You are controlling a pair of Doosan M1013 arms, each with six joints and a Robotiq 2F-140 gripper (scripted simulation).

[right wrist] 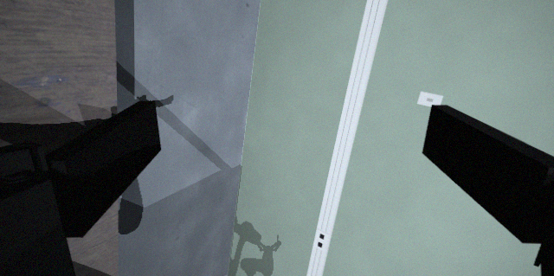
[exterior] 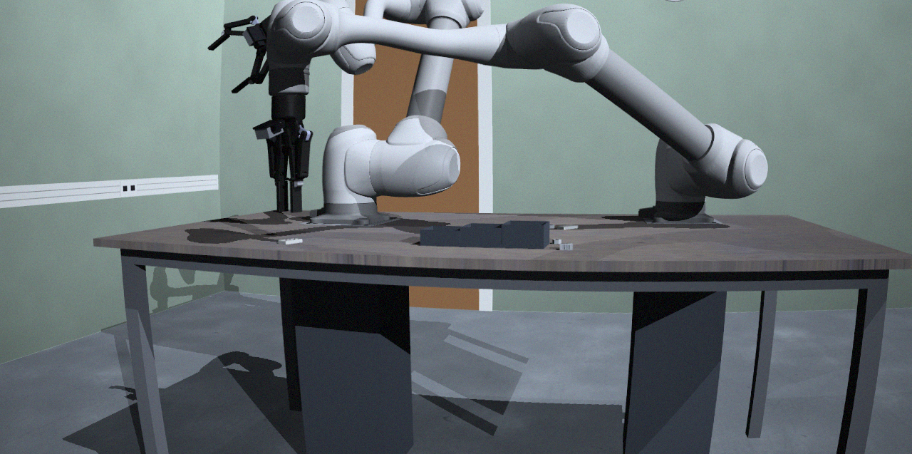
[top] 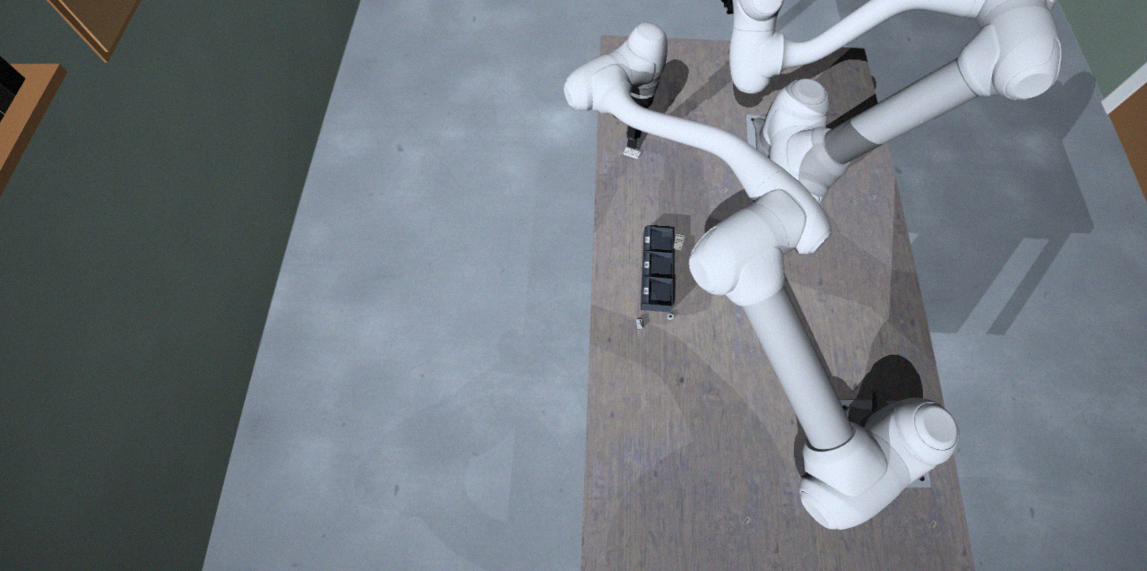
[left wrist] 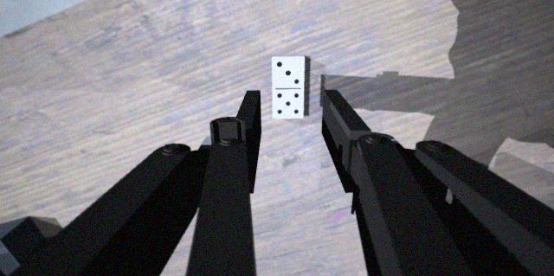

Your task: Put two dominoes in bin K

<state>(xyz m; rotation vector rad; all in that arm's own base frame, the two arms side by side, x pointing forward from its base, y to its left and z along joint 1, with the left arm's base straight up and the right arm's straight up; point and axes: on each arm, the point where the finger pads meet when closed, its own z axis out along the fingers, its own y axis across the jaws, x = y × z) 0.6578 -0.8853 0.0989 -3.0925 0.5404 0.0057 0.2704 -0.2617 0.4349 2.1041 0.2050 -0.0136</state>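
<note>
A white domino (top: 632, 152) (exterior: 290, 240) (left wrist: 287, 87) lies flat, dots up. My left gripper (exterior: 288, 207) (left wrist: 291, 112) points down above it, partly open and empty. In the left wrist view the domino shows between and slightly beyond its fingertips. Three dark bins stand flat in a row: the far one (exterior: 439, 236), the middle one (exterior: 481, 235) and the near, tallest one (exterior: 526, 234). Their letters are too small to read. A second domino (top: 679, 241) lies beside the far bin. My right gripper (exterior: 222, 69) (right wrist: 293, 127) is wide open and empty, high beyond the table's end.
A small white block (top: 639, 323) (exterior: 565, 246) and a tiny round piece (top: 670, 317) (exterior: 556, 241) lie off the tallest bin's end. A flat white piece (exterior: 566, 227) lies farther back. The left arm (top: 721, 142) reaches across the table, close to the right arm (top: 906, 109).
</note>
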